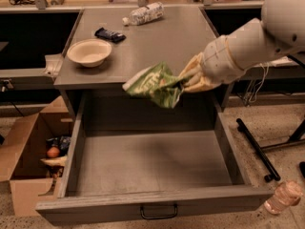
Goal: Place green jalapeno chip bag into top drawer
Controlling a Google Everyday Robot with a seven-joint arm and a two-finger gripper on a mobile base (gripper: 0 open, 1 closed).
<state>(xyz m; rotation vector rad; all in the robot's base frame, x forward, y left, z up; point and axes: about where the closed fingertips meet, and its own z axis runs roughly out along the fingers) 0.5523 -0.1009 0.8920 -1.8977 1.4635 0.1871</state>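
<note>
Foil bag (153,84) in hand (187,80) over drawer (152,165)

Top drawer (143,163): open, projecting forward below counter (181,42).
Gripper (187,80): above drawer's rear, at counter's front edge, clasping chip bag (155,84) on its left.
On counter: bowl (89,52) front left; wrapper (109,34) behind it; another bottle (143,14) rearmost.
On floor: box (24,166) left of drawer, bottle (283,197) right.

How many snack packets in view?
2: green jalapeno chip bag in the gripper over the top drawer; dark wrapper by bowl. Box may hide more.
</note>
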